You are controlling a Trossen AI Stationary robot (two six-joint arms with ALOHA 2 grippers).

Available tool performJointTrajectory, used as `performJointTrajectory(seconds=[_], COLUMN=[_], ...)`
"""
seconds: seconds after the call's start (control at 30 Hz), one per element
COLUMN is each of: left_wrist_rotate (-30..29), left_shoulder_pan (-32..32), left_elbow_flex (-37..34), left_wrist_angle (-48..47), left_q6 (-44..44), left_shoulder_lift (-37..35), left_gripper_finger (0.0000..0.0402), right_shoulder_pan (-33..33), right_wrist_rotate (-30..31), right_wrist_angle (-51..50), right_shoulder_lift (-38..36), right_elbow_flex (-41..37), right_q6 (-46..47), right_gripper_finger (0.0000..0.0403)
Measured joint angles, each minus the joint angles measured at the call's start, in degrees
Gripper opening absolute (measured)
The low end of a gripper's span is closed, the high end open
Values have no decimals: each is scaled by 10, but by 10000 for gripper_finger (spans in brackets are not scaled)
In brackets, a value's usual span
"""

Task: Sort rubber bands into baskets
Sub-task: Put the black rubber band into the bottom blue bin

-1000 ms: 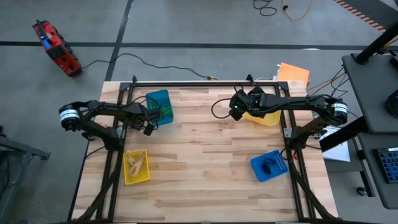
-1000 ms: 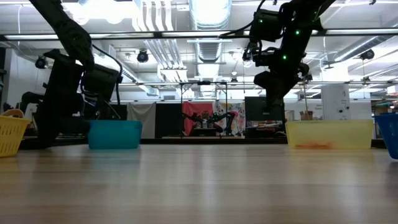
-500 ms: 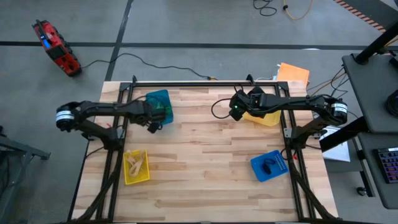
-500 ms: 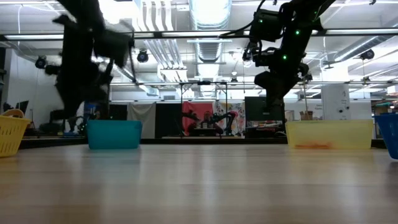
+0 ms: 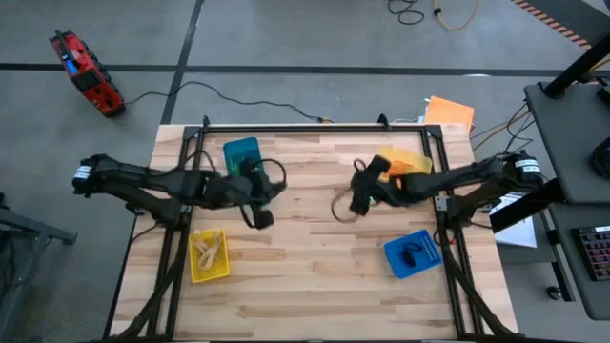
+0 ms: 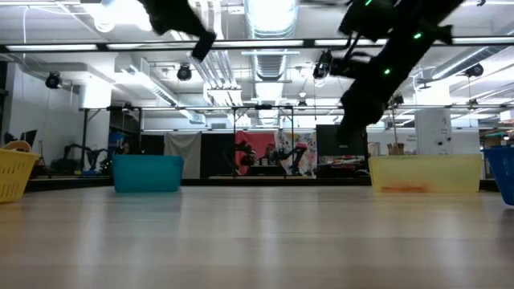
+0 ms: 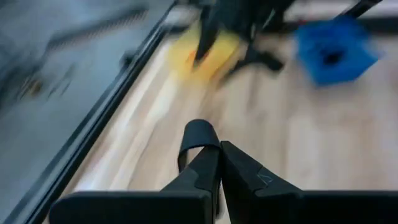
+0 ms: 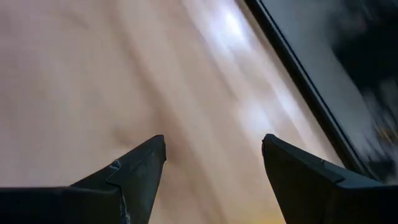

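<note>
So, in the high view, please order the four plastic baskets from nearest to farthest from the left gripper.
From the left gripper, shut:
1. Blue rectangular plastic basket, at the table's far left.
2. Yellow plastic basket, near left; almost as close, hard to separate from the first.
3. Yellow plastic basket, far right.
4. Blue plastic basket, near right.

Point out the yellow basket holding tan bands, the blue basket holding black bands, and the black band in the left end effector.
Yellow basket (image 5: pixel 193 270): high view, its left rim.
Blue basket (image 5: pixel 393 257): high view, its left wall.
Black rubber band (image 7: pixel 200 132): left wrist view, top of the loop above the closed fingers.
</note>
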Motion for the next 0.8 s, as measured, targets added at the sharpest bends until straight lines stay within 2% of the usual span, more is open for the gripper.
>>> performJointTrajectory(seconds=[0.2,0.33,0.4,0.6,0.8], left_wrist_rotate=[129,184,196,200,205], left_shoulder_pan=[-6,-6,-6,-6,-6], left_elbow_flex=[-87,-158,-179,-195,-174], left_wrist_angle=[274,452,514,580,605], left_q6=[98,130,131,132,135], left_shoulder_lift=[5,23,36,74,117], left_gripper_finger=[0,0,0,0,0], right_shoulder_pan=[110,163,178,183,177], right_wrist_rotate=[-6,-9,-10,-88,-93], right_wrist_angle=[266,467,535,617,624], right_shoulder_lift=[-33,-29,-21,5,34], right_elbow_flex=[-75,-109,-116,-107,-76], right_q6=[-101,-171,-202,-230,-251], right_gripper_finger=[260,260,260,260,260])
